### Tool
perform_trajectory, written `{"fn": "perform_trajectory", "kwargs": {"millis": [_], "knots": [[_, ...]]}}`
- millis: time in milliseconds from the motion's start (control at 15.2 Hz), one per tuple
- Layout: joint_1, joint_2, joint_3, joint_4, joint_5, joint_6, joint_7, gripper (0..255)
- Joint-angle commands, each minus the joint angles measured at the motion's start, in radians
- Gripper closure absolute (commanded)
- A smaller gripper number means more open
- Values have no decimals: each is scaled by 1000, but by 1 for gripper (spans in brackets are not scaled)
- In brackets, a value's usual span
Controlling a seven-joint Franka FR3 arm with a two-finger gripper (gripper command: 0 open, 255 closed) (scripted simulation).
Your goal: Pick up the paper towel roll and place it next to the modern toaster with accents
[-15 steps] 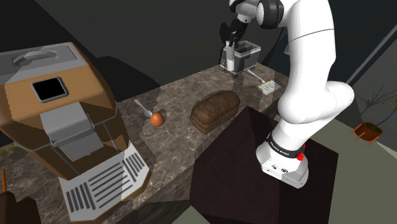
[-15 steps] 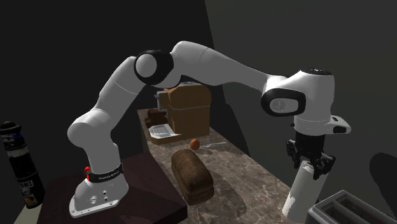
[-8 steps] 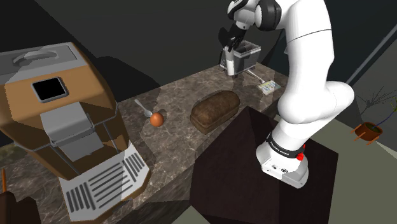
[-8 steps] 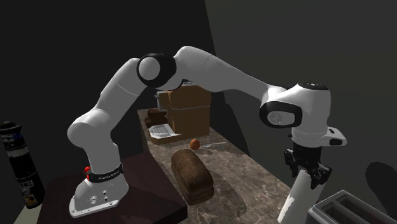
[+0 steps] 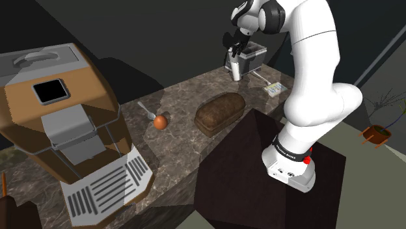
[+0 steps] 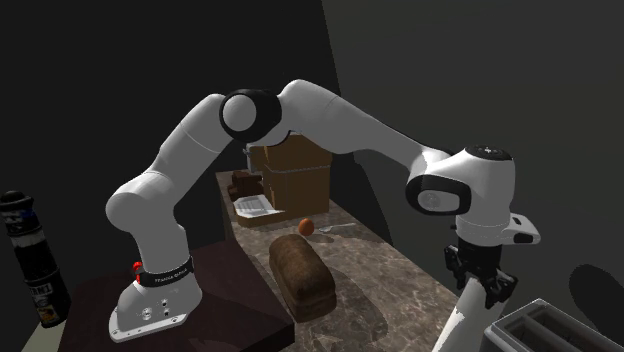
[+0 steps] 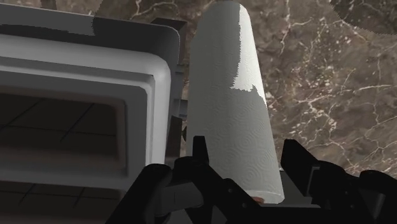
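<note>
Clamping the pale cylindrical paper towel roll (image 7: 229,95) near its top, the black two-finger gripper (image 7: 248,159) holds it just beside the grey boxy toaster (image 7: 83,95), upper middle of the shoulder view, over the brown marbled countertop (image 7: 318,76).

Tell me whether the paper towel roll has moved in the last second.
Yes: the paper towel roll has dropped lower beside the toaster, toward the counter.

Embossed white paper towel roll (image 7: 229,108), veined marble counter (image 7: 305,95), matt grey toaster (image 7: 70,73)
</note>
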Motion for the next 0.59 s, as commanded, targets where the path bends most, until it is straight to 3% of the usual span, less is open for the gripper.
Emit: {"fn": "perform_trajectory", "kwargs": {"millis": [0,264,330,528], "knots": [[0,0,0,0,0,1,-1,255],[0,0,0,0,0,1,-1,255],[0,0,0,0,0,1,-1,0],[0,0,0,0,0,1,-1,0]]}}
